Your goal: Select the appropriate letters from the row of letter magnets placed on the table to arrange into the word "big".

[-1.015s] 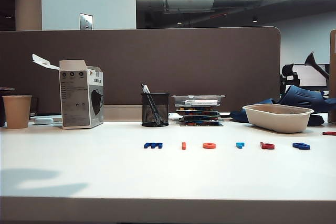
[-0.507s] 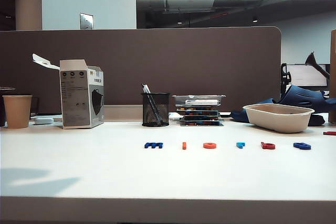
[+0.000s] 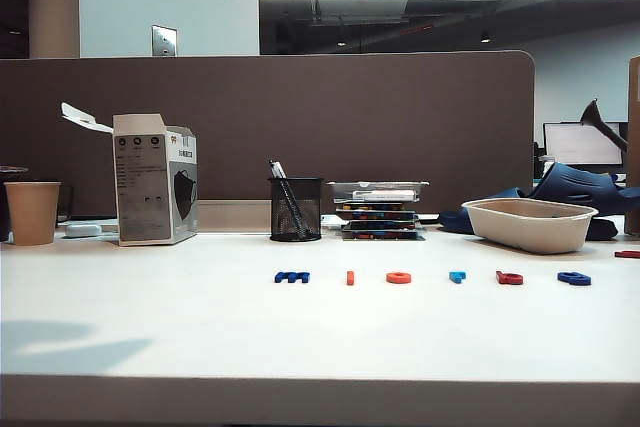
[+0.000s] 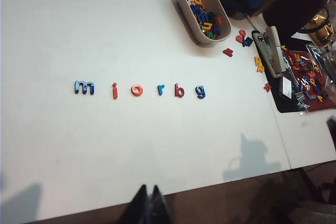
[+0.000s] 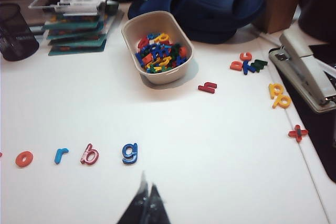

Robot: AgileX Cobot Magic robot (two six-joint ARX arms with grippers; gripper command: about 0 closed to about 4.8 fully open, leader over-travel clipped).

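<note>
The row of letter magnets lies on the off-white table (image 3: 200, 337). It reads dark blue "m" (image 4: 84, 87), orange-red bar "i" (image 4: 115, 91), orange ring (image 4: 136, 90), light blue "r" (image 4: 160, 89), red "b" (image 4: 179, 91), dark blue "g" (image 4: 200, 92). In the right wrist view the "b" (image 5: 90, 155) and "g" (image 5: 129, 152) are nearest. My left gripper (image 4: 149, 186) is shut and empty, high over the table's front edge. My right gripper (image 5: 148, 179) is shut and empty, high above the table. Neither gripper shows in the exterior view.
A beige bowl (image 5: 152, 77) of loose letters stands behind the row's right end. Stray letters (image 5: 207, 87) and a stapler (image 5: 304, 72) lie further right. Along the back stand a paper cup (image 3: 32, 212), a white box (image 3: 155, 179), a mesh pen holder (image 3: 296, 209) and stacked trays (image 3: 380, 212).
No letter has moved in the exterior view. The shadow on the table's front left has shrunk slightly.
</note>
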